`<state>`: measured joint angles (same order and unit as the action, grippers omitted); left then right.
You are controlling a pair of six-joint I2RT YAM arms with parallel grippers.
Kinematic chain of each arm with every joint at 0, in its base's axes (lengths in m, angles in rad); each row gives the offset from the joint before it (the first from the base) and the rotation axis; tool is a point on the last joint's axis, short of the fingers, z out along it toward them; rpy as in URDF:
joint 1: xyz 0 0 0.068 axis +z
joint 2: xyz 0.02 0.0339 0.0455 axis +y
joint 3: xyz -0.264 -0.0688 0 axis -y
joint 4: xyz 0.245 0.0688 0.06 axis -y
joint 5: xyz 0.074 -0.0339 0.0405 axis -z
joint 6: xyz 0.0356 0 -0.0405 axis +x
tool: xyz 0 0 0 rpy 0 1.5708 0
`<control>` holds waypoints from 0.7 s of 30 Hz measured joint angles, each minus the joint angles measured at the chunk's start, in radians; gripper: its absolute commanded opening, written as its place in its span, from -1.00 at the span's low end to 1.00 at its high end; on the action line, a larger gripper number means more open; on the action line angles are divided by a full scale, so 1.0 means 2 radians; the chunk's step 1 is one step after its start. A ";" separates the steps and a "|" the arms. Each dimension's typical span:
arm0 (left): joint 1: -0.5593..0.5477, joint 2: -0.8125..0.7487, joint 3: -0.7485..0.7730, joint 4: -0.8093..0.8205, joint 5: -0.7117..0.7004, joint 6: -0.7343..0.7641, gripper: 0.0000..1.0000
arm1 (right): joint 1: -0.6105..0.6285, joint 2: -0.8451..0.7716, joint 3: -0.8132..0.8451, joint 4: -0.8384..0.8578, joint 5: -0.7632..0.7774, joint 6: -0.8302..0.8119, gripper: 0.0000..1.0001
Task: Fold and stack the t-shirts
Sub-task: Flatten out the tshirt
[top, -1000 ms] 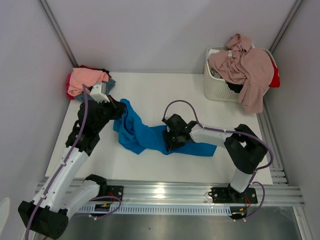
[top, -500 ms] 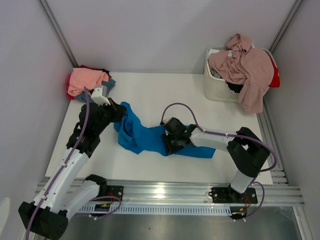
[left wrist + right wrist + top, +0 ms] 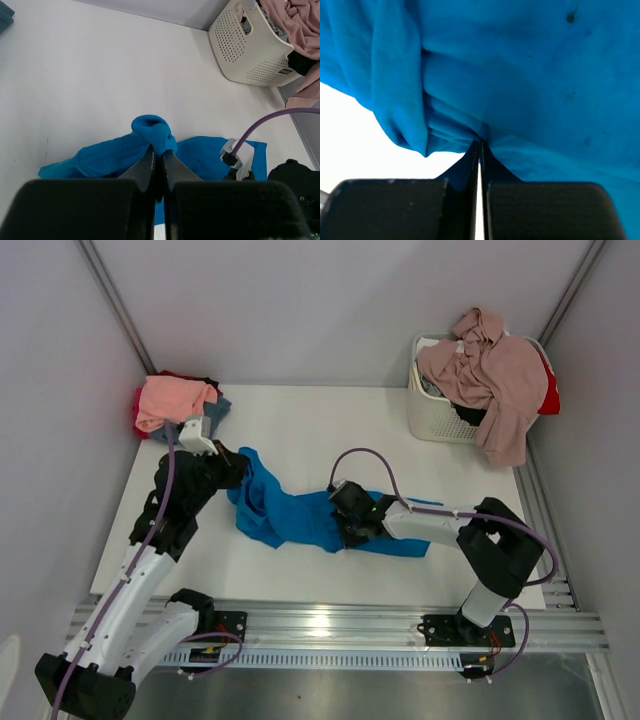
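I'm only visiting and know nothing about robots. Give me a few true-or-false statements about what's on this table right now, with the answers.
1. The left tool and the right tool each pinch the blue shirt. True.
2. The blue shirt lies flat and neatly folded. False: it is crumpled and bunched up on the table.
3. The white basket is empty. False: clothes fill it, and a dusty pink shirt hangs over its rim.
4. A pile of shirts with a salmon one on top sits at the table's far left corner. True.
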<state>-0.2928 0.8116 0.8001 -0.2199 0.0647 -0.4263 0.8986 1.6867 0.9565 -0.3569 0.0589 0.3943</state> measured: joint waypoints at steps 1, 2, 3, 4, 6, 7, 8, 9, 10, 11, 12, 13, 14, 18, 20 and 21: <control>0.000 -0.002 -0.001 -0.002 -0.001 0.000 -0.99 | 0.001 0.000 0.001 -0.001 0.005 0.001 -1.00; 0.000 -0.004 -0.002 -0.003 -0.001 0.000 -0.99 | 0.002 0.000 0.001 -0.002 0.010 0.001 -1.00; 0.000 -0.006 -0.003 -0.004 -0.002 0.001 -0.99 | 0.003 -0.001 0.002 -0.004 0.018 0.001 -1.00; 0.000 -0.009 -0.005 -0.004 -0.003 0.001 -0.99 | 0.003 -0.002 0.002 -0.006 0.023 0.001 -1.00; 0.000 -0.013 -0.007 -0.005 -0.004 0.001 -0.99 | 0.003 -0.007 0.003 -0.022 0.039 -0.002 -1.00; 0.000 -0.015 -0.008 -0.006 -0.005 0.001 -0.99 | 0.003 -0.010 0.007 -0.035 0.047 -0.003 -1.00; 0.000 -0.016 -0.008 -0.007 -0.005 0.001 -0.99 | 0.003 -0.014 0.013 -0.050 0.054 -0.006 -1.00; 0.000 -0.016 -0.009 -0.008 -0.005 0.001 -0.99 | 0.003 -0.019 0.021 -0.063 0.061 -0.008 -1.00; 0.000 -0.017 -0.009 -0.008 -0.005 0.001 -0.99 | 0.002 -0.027 0.031 -0.077 0.069 -0.014 -1.00; 0.000 -0.018 -0.010 -0.009 -0.005 0.001 -0.99 | 0.002 -0.035 0.045 -0.092 0.074 -0.019 -1.00; 0.000 -0.019 -0.010 -0.010 -0.005 0.001 -0.99 | 0.002 -0.043 0.061 -0.103 0.080 -0.026 -1.00; 0.000 -0.019 -0.010 -0.011 -0.005 0.001 -0.99 | 0.002 -0.051 0.079 -0.113 0.086 -0.032 -1.00; 0.000 -0.019 -0.010 -0.012 -0.005 0.002 -0.99 | 0.001 -0.056 0.100 -0.122 0.093 -0.040 -1.00; 0.000 -0.021 -0.011 -0.012 -0.005 0.004 -0.99 | -0.018 -0.059 0.172 -0.128 0.104 -0.065 -1.00; 0.000 -0.021 -0.013 -0.012 -0.004 0.004 -0.99 | -0.048 -0.047 0.201 -0.124 0.102 -0.072 -1.00; 0.000 -0.021 -0.014 -0.012 -0.004 0.004 -0.99 | -0.069 -0.036 0.216 -0.119 0.101 -0.073 -1.00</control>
<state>-0.2928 0.7692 0.7712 -0.2436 0.0563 -0.4179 0.7601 1.6154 1.3895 -0.5949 0.2607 0.2489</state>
